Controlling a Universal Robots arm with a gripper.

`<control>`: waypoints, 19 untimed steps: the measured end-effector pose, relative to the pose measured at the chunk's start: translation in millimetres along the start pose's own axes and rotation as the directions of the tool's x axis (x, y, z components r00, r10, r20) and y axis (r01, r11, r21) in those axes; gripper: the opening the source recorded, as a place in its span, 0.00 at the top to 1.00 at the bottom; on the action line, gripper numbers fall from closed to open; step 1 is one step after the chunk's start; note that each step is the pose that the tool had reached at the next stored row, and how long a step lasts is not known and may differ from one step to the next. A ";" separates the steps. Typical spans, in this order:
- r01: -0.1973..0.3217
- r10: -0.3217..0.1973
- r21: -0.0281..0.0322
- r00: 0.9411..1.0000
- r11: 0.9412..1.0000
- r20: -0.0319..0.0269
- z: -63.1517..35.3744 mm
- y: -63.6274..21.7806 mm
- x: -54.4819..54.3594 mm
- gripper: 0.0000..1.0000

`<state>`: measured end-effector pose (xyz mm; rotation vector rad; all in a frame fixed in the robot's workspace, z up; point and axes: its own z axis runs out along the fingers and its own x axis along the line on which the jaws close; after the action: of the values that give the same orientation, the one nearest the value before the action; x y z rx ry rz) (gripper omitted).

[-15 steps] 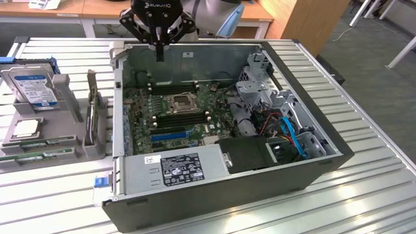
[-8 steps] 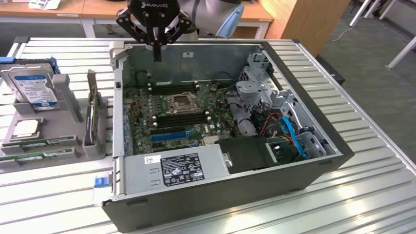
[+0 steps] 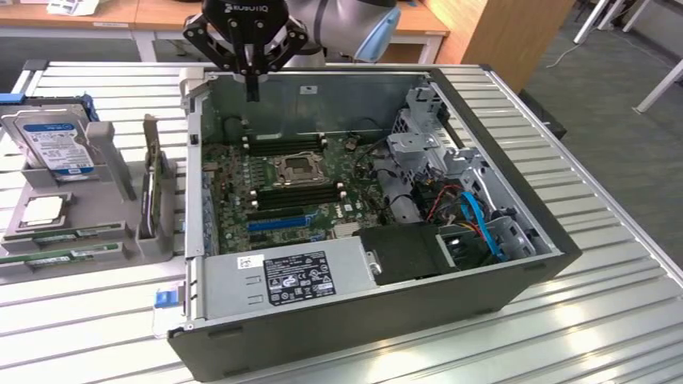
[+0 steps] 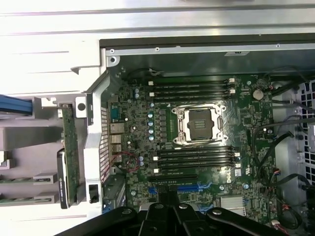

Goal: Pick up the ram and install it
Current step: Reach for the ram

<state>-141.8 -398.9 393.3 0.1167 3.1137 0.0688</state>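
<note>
Nearest us, the open computer case [image 3: 427, 320] lies on its side on a slatted metal table [image 3: 597, 320], with the labelled power supply [image 3: 288, 276] at its front edge. On the exterior view's left, a grey holder [image 3: 107, 248] stands beside the case. The ram [image 3: 66, 258] lies flat in the holder's front slot, with a second ram stick [image 3: 75, 234] just behind it. Both are well apart from the arm.

Further back on the holder we see a processor chip [image 3: 43, 210], an upright expansion card [image 3: 149, 188] and a hard drive [image 3: 53, 144]. Inside the case, black memory slots [image 3: 293, 196] flank the CPU socket [image 3: 297, 170]. Farthest, the gripper [image 3: 253, 96] hangs above the case's far wall, its fingers pressed together and holding nothing.
</note>
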 end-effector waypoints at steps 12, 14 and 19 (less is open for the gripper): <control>0.000 0.000 0.000 1.000 1.000 0.000 -0.4 -1.1 15.4 0.90; 0.000 0.000 0.000 1.000 1.000 0.000 -0.5 -1.3 18.0 0.90; 0.000 0.000 0.000 1.000 1.000 0.000 -0.6 -1.8 24.0 0.90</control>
<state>-165.9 -398.9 393.3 0.1164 3.1137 0.0689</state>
